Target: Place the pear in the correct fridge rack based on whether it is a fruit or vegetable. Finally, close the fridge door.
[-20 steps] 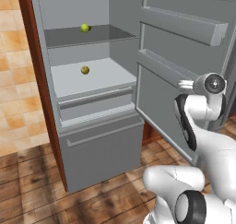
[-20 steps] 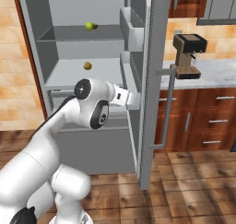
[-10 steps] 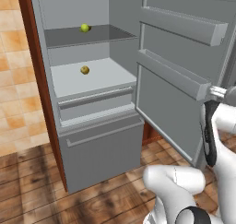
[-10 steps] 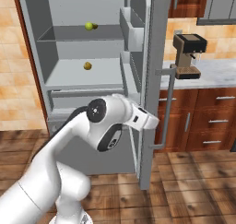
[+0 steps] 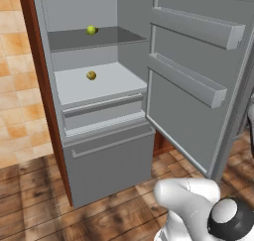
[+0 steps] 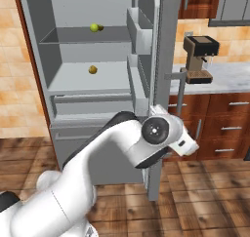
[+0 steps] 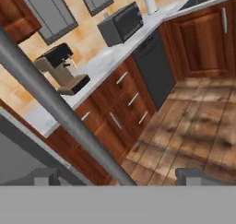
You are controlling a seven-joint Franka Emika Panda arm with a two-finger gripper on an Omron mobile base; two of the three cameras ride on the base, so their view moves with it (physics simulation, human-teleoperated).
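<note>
Pear (image 5: 91,30): small, bright yellow-green, resting on fridge rack (image 5: 106,36), the thin dark grey shelf near the top of the open compartment; also seen from the right base view at (image 6: 94,28), on the same shelf (image 6: 73,36). Nothing touching it.

Second fruit (image 5: 91,75): duller yellow-brown, lying 1 level down on pale shelf (image 5: 104,84), above a drawer front.

Fridge door (image 5: 198,111): standing wide open, 2 grey bin ledges on its inner face; slim handle (image 7: 55,103) crossing the hand view as a grey diagonal bar, running from upper left down to just beside the finger tips.

Claw (image 7: 117,178): released, the 2 dark tips set wide apart at the bottom of the hand view, empty between them, pointed past the door handle toward wooden drawers and floor. Well apart from the pear, low and out at the door's outer edge, with the pear high up inside the compartment.

Coffee machine (image 6: 200,58): on counter (image 6: 224,77) to the right of the door.
</note>
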